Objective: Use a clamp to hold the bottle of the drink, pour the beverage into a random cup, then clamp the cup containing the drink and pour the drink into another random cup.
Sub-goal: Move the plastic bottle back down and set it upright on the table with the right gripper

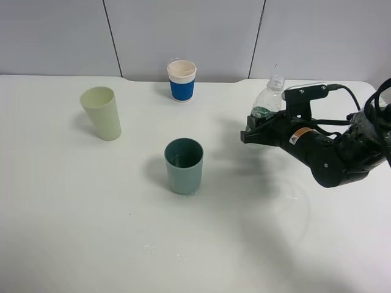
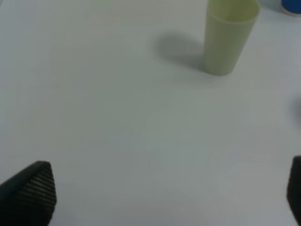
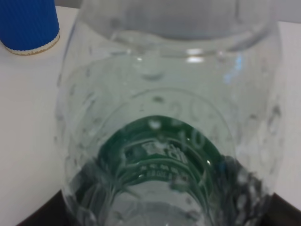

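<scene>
At the right gripper (image 1: 253, 135): closed on the bottle (image 1: 272, 96) at its dark green label band, holding it upright and uncapped at the right side of the table (image 1: 91, 238). Cannot tell whether the base touches the surface or hangs just clear. Looks nearly drained, with droplets clinging to the inner wall in the right wrist view. Judging by a faint glint low inside the teal cup (image 1: 183, 163), probably at or past pour 1, though hard to confirm.

So likely a matter of parking the bottle:
- Keep it vertical and lower it straight.
- Release only once firmly seated.
- Pick a spot well apart from all 3 cups, to avoid toppling it with a later arm sweep.

With water left to pour, bring the mouth over the teal rim before tilting, then tilt slowly.

Farther left and well apart, note the pale yellow-green cup (image 1: 101, 113), upright and the likely target of pour 2. At the back, leave the blue paper cup (image 1: 181, 80) alone.

For the left gripper (image 2: 164, 195): spread wide, holding nothing, facing the yellow-green cup across bare table.
</scene>
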Tool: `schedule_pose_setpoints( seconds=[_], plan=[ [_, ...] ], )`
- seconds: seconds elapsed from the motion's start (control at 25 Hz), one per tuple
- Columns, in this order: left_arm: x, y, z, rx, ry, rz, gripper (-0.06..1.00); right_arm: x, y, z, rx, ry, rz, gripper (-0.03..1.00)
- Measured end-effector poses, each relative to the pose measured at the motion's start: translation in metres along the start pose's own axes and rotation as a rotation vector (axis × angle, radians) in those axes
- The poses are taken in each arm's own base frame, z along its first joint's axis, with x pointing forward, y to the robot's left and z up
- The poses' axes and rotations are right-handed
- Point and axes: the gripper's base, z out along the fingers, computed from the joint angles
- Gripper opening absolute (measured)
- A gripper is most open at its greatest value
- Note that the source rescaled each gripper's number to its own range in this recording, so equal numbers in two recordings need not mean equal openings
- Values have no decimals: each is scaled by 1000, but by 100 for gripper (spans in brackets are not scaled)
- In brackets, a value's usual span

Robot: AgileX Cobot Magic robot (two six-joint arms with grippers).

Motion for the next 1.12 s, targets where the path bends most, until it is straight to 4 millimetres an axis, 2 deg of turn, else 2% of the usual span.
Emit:
schedule_pose_setpoints(
  seconds=[0.4, 0.48, 0.56, 0.64, 0.68, 0.84, 1.12],
  plan=[
    [0, 0, 0, 0, 0, -5, 100, 0, 0, 0, -1, -1, 0, 3],
    [0, 0, 0, 0, 0, -5, 100, 0, 0, 0, -1, 4, 0, 25],
    [0, 0, 0, 0, 0, 0, 100, 4, 0, 0, -2, 33, -1, 55],
    [0, 0, 0, 0, 0, -5, 100, 3, 0, -1, -3, 33, -1, 81],
    [0, 0, 0, 0, 0, 0, 100, 2, 0, -1, -3, 28, 0, 90],
    [0, 0, 0, 0, 0, -5, 100, -12, 0, -5, -5, -4, 5, 98],
    [0, 0, 0, 0, 0, -5, 100, -45, 0, -21, -16, -25, 21, 99]
  ],
)
